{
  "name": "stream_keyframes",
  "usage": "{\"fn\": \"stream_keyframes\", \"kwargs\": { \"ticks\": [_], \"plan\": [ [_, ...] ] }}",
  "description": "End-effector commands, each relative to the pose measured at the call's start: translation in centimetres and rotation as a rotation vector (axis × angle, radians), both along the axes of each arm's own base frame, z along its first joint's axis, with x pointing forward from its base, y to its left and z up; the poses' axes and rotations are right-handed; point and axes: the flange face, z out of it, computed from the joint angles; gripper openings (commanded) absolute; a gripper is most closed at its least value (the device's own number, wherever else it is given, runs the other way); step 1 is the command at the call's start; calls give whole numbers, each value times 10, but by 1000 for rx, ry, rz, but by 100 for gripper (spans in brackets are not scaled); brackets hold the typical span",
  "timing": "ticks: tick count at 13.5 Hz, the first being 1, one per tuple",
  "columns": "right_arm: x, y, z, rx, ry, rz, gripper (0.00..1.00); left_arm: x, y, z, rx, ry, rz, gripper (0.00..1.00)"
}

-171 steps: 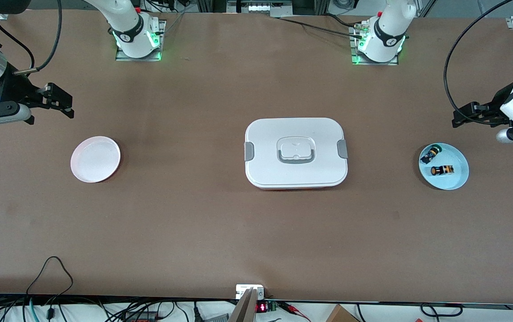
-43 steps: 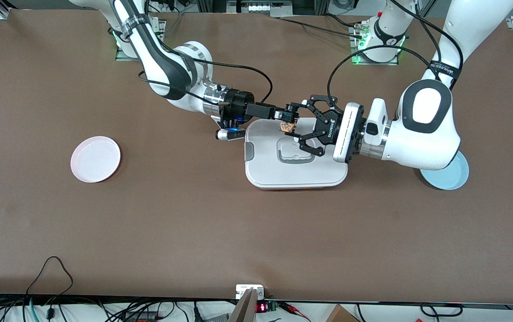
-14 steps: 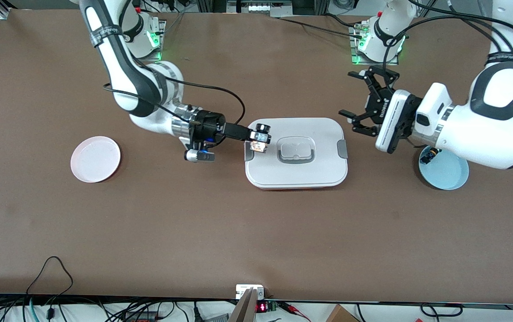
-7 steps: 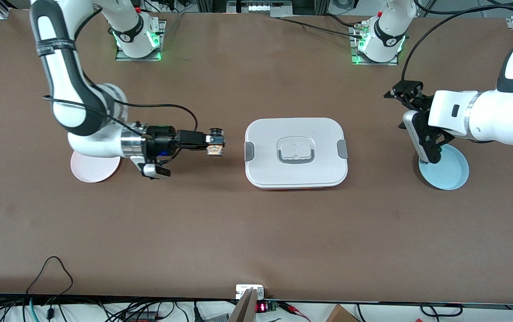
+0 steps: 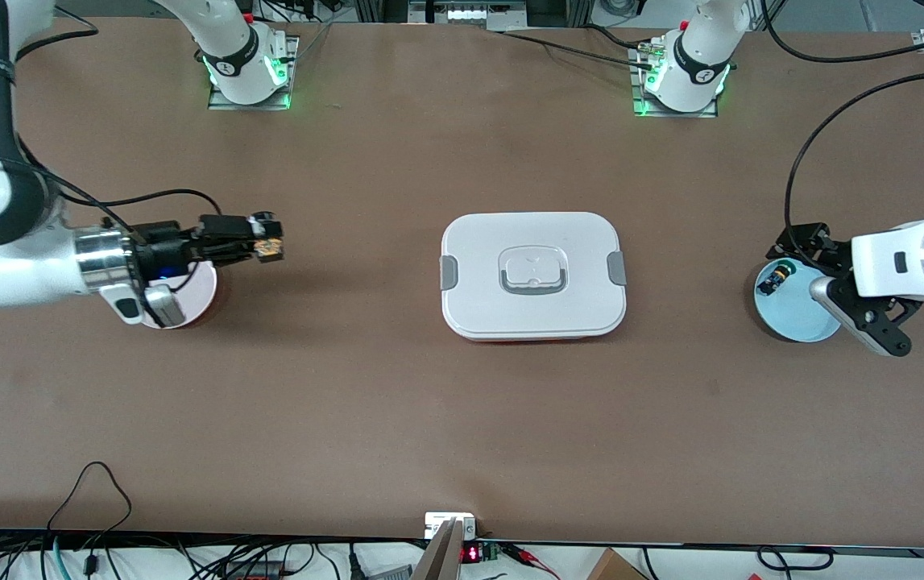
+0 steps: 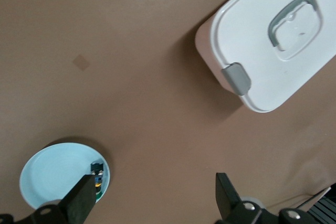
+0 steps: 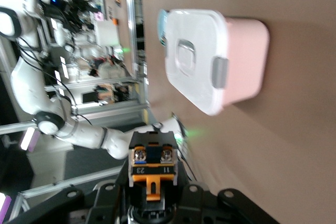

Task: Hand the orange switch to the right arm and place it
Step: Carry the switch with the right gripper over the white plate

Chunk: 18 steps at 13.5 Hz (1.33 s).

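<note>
The left gripper [image 5: 872, 310] hangs with its fingers spread wide and empty over the blue plate [image 5: 800, 318] near the left arm's end of the table, where only the green-capped switch [image 5: 774, 279] lies, so I judge that the handover is finished. The right gripper [image 5: 267, 242] grips the orange switch [image 5: 268, 246] in the air beside the pink plate [image 5: 200, 290], toward the right arm's end. What is left is to bring the switch over this plate, lower it and let go.
</note>
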Motion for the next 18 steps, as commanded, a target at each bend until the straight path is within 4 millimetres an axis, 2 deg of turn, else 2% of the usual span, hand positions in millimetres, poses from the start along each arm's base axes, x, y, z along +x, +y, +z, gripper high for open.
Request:
{"fn": "stream_keyframes", "kwargs": {
  "ticks": [1,2,4,5,7,8,11,12,14,16,18],
  "plan": [
    [-4,-16,13,-205,-30,88,0,-2,-2,18,157,-1,34,100],
    [-7,-27,10,-313,-48,120,0,-3,-1,19,181,8,94,100],
    [-10,-55,21,-551,-130,153,0,-8,13,36,238,-23,263,100],
    [-13,-57,23,-646,-162,182,0,-12,8,44,267,-41,342,100],
    [-23,-65,24,-811,-287,177,0,-31,15,55,228,-99,542,100],
    [-28,-73,14,-864,-345,155,0,-46,19,59,216,-115,571,100],
    [-35,-94,-47,-1010,-487,147,0,-98,8,77,233,-150,566,100],
    [-39,-97,-72,-1028,-509,131,0,-104,12,84,224,-181,568,100],
    [-50,-119,-117,-1054,-512,91,0,-108,3,91,217,-212,555,100],
    [-49,-123,-156,-1066,-496,108,0,-105,2,89,219,-208,555,100],
    [-50,-129,-191,-1084,-503,95,0,-95,3,77,221,-188,553,100]
  ]
}}
